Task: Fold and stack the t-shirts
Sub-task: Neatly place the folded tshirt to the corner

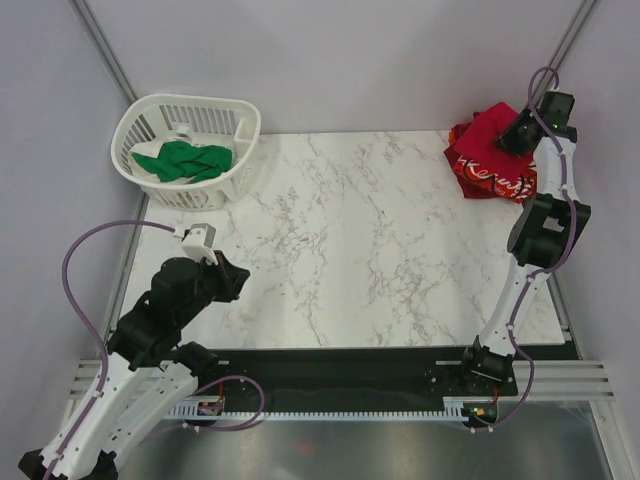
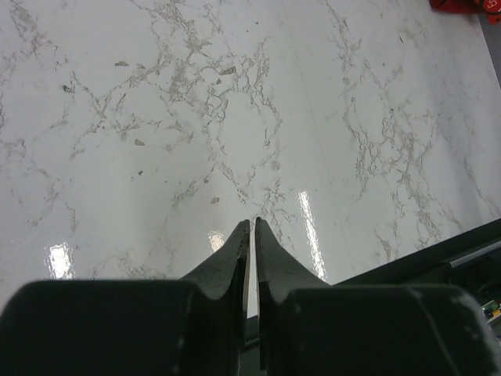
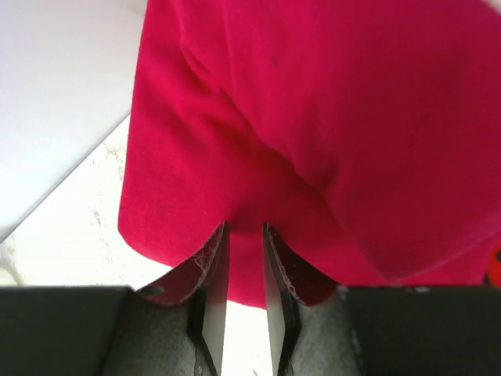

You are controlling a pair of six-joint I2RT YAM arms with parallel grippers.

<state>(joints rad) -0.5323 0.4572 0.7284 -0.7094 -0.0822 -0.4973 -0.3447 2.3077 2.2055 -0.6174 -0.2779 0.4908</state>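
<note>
My left gripper (image 2: 252,223) hangs over the marble table's (image 1: 360,250) near left part, jaws all but touching and empty. In the far left corner, the green t-shirt (image 1: 185,162) lies bunched in the white slatted basket (image 1: 247,128). In the far right corner, my right gripper (image 3: 245,229) hovers over the crimson-red t-shirt (image 3: 313,117), its empty jaws a narrow gap apart. The red-and-white t-shirt (image 1: 495,178) sits beneath it, and my arm hides part of its script.

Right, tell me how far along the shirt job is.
Looks done: the lettered tee lies bundled at the far right corner of the table. In hand: the crimson tee sits on it, with the right gripper at its edge, jaws narrow and empty. Left: the green tee is in the basket, and the left gripper hovers shut over bare marble.
</note>
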